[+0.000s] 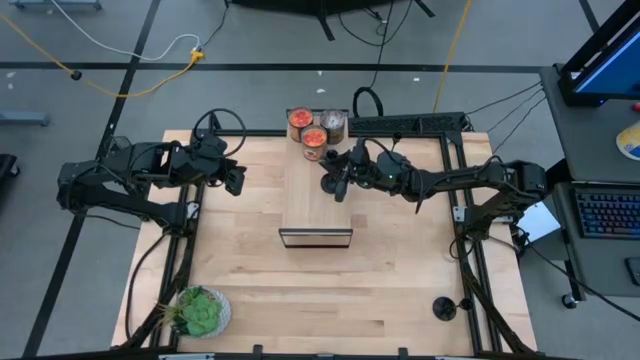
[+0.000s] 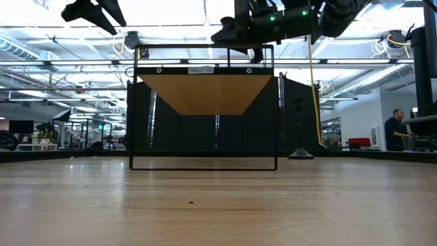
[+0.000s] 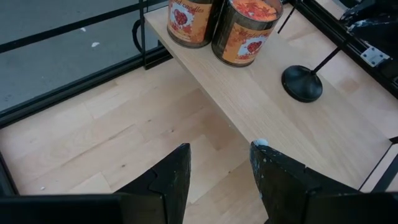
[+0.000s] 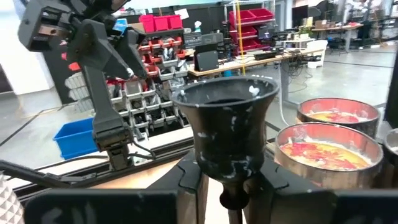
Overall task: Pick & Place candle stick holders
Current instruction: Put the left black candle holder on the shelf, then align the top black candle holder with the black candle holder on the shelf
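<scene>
My right gripper (image 1: 336, 178) is over the wooden shelf top (image 1: 305, 200), shut on a black candle stick holder (image 4: 227, 124). That holder's round base (image 3: 303, 83) shows on or just above the shelf top, near the jars. A second holder (image 1: 443, 307) stands on its base on the table at the near right. A slim dark upright with a round foot (image 2: 300, 154) beyond the shelf may be another holder. My left gripper (image 1: 236, 180) is open and empty, left of the shelf and above the table. My right gripper pinches the holder's thin stem just below the cup top (image 4: 231, 198) between its two fingers (image 4: 189, 183). The fingers come level from the table's right side and lie across the stem. The holder is upright; whether its base touches the shelf top I cannot tell.
Two jars with red and orange contents (image 1: 300, 121) (image 1: 314, 140) and a silvery jar (image 1: 334, 122) stand at the shelf's far end. A green plant in a pot (image 1: 201, 311) sits at the table's near left corner. Bare table lies on both sides of the shelf.
</scene>
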Robot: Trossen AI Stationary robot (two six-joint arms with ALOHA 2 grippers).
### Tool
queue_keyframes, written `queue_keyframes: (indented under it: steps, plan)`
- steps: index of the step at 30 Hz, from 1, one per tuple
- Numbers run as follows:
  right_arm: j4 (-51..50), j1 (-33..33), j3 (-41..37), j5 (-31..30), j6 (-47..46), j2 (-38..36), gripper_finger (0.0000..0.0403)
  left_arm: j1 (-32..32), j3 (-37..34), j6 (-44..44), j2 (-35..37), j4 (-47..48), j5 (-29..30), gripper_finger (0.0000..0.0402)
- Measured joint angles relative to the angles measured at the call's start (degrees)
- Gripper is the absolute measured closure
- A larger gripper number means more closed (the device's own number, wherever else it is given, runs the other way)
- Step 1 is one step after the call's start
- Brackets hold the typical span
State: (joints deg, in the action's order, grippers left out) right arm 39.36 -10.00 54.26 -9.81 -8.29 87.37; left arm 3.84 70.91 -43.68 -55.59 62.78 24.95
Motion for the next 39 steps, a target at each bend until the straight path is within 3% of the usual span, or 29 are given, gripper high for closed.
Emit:
queue_keyframes:
  steps: [30,39]
  plan:
    - [-0.8,0.4,0.0,-0.9,0.0,-0.2,0.0286,0.0,0.0,0.5,0.0,0.0,-1.0,0.0229]
    - [-10.5,0.6,-0.1,-4.0,1.5,-7.0,0.0274,0.0,0.0,0.7,0.0,0.0,-1.1,0.0229]
